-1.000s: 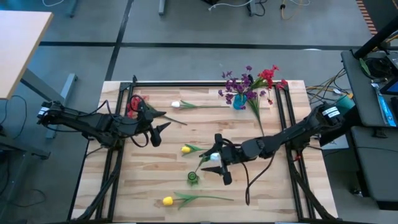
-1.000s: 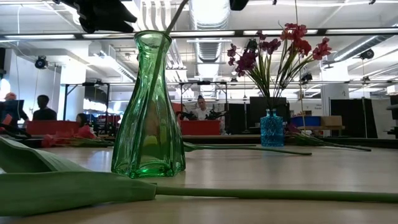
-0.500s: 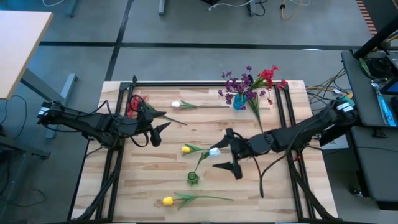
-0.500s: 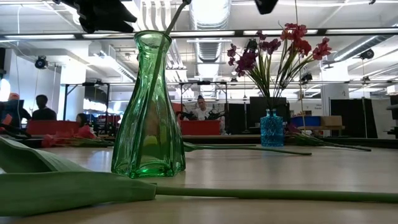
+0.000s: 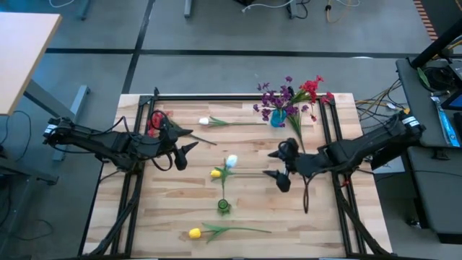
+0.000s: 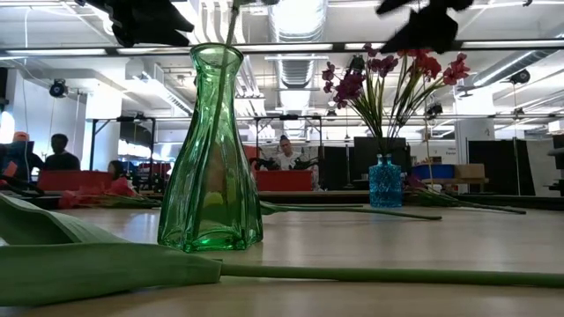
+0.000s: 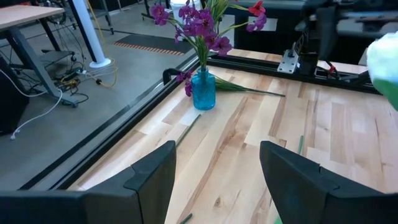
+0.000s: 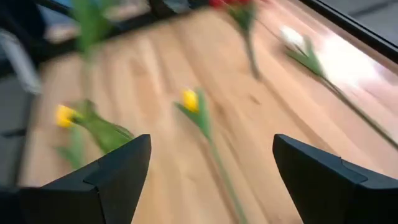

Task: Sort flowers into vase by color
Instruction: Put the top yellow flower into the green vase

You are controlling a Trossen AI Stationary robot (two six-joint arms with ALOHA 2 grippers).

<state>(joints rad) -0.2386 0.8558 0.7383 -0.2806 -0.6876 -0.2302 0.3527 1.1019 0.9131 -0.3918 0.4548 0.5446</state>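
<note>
a white tulip (image 5: 231,160) is seen standing in the green vase (image 5: 224,206) near the front middle of the wooden table (image 5: 180,209), its stem running up out of the neck in the low view. the right gripper (image 5: 277,166) is moving away to the right of that bud, fingers spread wide with nothing between them. the left gripper (image 5: 185,149) is held over the left side of the table, fingers parted and empty.

other stuff scattered around: a yellow tulip (image 5: 215,172) is laid flat just beside the white bud, with its stem crossing behind the vase's flower. a second yellow one (image 5: 194,232) is lying along the front edge, and its big leaf fills the near corner of the low view. another white tulip (image 5: 204,121) is left at the back of the table, and a red cluster (image 5: 153,123) is tucked under the left arm by the frame rail. the blue vase (image 5: 278,118) at the back right is already stuffed with purple flowers (image 5: 271,97) and red flowers (image 5: 312,88). a long green stem (image 5: 297,133) is draped from it toward the right arm.

people are seen sitting in the room behind, well away from the table.
</note>
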